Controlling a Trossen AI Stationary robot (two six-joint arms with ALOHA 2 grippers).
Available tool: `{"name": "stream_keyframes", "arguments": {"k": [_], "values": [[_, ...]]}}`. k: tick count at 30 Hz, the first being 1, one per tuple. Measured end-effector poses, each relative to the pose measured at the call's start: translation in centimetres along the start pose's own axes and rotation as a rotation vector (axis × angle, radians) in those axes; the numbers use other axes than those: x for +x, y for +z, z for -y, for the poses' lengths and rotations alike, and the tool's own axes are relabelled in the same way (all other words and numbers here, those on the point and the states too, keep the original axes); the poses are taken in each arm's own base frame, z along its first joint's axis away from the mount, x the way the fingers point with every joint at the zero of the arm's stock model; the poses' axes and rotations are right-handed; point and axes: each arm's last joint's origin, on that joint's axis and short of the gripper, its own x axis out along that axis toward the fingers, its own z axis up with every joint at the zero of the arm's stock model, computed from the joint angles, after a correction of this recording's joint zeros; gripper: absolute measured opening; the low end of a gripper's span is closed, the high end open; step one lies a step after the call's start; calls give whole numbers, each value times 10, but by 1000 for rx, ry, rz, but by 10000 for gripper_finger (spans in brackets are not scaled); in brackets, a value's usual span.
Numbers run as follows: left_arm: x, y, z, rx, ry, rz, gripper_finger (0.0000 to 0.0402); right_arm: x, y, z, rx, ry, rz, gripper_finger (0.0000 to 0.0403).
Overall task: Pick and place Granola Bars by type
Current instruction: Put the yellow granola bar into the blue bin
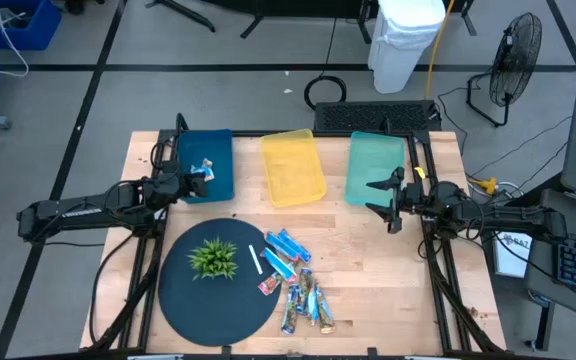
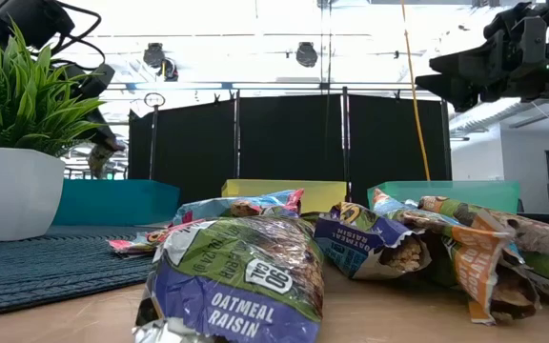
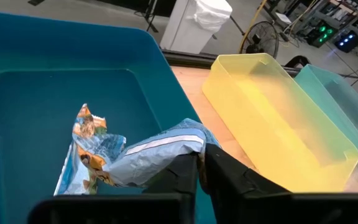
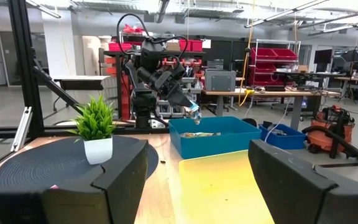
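My left gripper [image 1: 196, 180] hangs over the blue bin [image 1: 213, 150] and is shut on a light blue and white granola bar [image 3: 104, 155]; the right wrist view shows this bar [image 4: 194, 116] above the bin [image 4: 229, 140]. My right gripper [image 1: 381, 196] is open and holds nothing, by the near end of the teal bin [image 1: 373, 160]. Several more bars [image 1: 296, 280] lie in a loose pile on the wood and on the edge of the dark round mat [image 1: 183, 295]. In the low view these bars [image 2: 236, 276] fill the foreground. My left gripper pinches the light blue bar between its two fingers by one end of the wrapper [image 3: 180, 142]. The fingers come slanting down from the table's left side. The bar is lifted clear and hangs tilted above the blue bin's floor, its crumpled free end [image 3: 86, 127] away from the fingers.
A yellow bin [image 1: 292, 165] stands between the blue and teal ones. A small green plant in a white pot [image 1: 213, 258] stands on the mat, and a thin white stick [image 1: 255, 259] lies beside it. Bare wood lies between the bins and the pile.
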Motion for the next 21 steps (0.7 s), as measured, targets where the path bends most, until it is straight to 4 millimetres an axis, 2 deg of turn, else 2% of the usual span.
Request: {"name": "stream_keyframes", "arguments": {"k": [5, 17, 21], "values": [[0, 0, 0, 0, -1, 0, 69, 0, -1, 0, 1, 0, -6, 267], [0, 1, 0, 3, 13, 17, 63, 0, -1, 0, 1, 0, -8, 267], [0, 1, 0, 1, 13, 18, 79, 0, -1, 0, 1, 0, -12, 267]]}}
